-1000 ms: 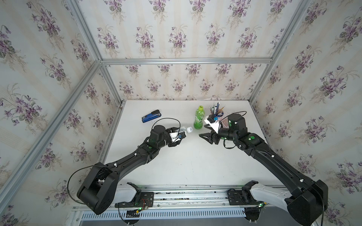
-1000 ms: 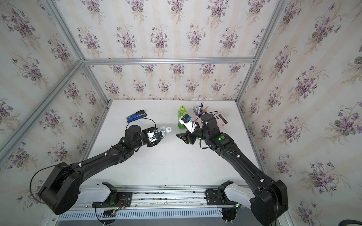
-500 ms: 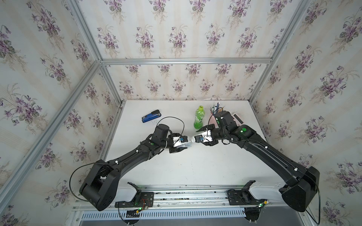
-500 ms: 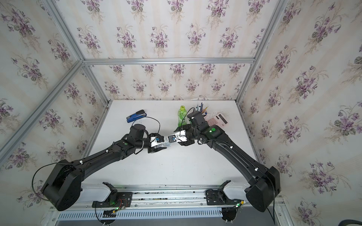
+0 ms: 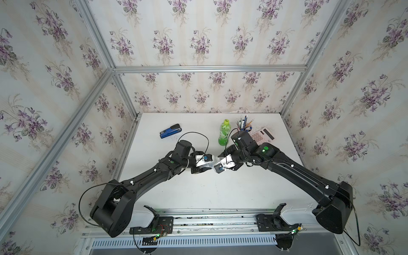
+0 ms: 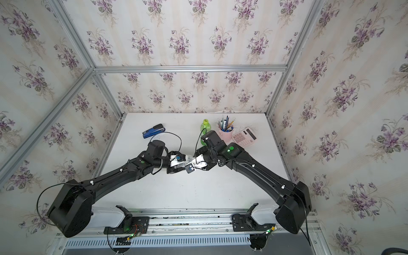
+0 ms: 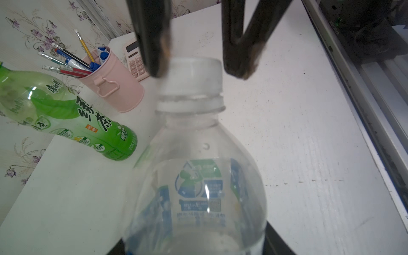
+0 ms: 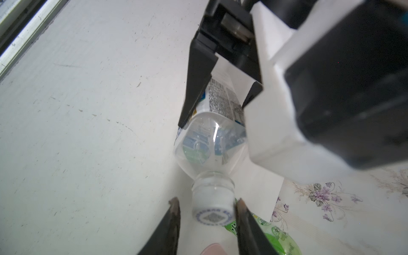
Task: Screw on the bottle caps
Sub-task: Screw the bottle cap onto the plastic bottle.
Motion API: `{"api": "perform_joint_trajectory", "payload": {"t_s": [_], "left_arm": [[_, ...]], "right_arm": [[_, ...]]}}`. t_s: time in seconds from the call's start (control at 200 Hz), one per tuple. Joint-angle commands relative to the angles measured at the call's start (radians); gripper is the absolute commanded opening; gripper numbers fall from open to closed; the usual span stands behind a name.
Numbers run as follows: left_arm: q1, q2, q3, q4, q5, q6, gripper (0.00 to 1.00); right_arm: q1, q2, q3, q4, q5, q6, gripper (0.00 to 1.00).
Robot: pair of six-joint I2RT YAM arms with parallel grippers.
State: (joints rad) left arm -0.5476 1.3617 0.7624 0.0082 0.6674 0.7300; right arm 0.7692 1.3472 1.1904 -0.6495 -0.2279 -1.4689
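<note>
Over the middle of the table [image 5: 220, 192], holding the clear bottle [image 7: 198, 176] on its side in the left gripper [image 5: 204, 164], clamped firmly across the labelled body, neck aimed at the right gripper [image 7: 199, 71]. Carrying the white cap [image 8: 212, 207] on that neck; cannot tell how far threaded. Straddling the cap with the right jaws, set narrow but not closed on it: a sliver of gap beside one fingertip [image 8: 174, 205] in the right wrist view. Near the far edge, well apart from both grippers: the green bottle [image 5: 224, 134], upright, with the yellow-green cap [image 5: 225, 121] on top. Just beside it, toward the far right corner, a pink pen cup [image 6: 225, 134] and a calculator [image 6: 244, 137]; toward the far left corner, a blue stapler [image 5: 170, 131].
</note>
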Motion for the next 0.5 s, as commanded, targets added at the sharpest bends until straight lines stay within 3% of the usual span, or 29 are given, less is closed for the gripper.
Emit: {"api": "perform_joint_trajectory", "payload": {"t_s": [0.0,0.33,0.415,0.495], "left_arm": [[0.002,0.003,0.014,0.002,0.043,-0.003,0.59],[0.001,0.01,0.021,0.0,0.045,-0.01,0.59],[-0.002,-0.004,0.004,0.038,0.027,-0.022,0.59],[-0.016,-0.028,-0.031,0.106,-0.025,-0.028,0.59]], "right_arm": [[0.002,-0.004,-0.016,0.025,0.015,-0.027,0.39],[0.001,-0.011,-0.028,0.028,-0.003,-0.01,0.24],[0.001,-0.002,-0.025,0.027,-0.028,0.064,0.21],[0.001,0.014,-0.01,0.05,-0.059,0.232,0.18]]}}
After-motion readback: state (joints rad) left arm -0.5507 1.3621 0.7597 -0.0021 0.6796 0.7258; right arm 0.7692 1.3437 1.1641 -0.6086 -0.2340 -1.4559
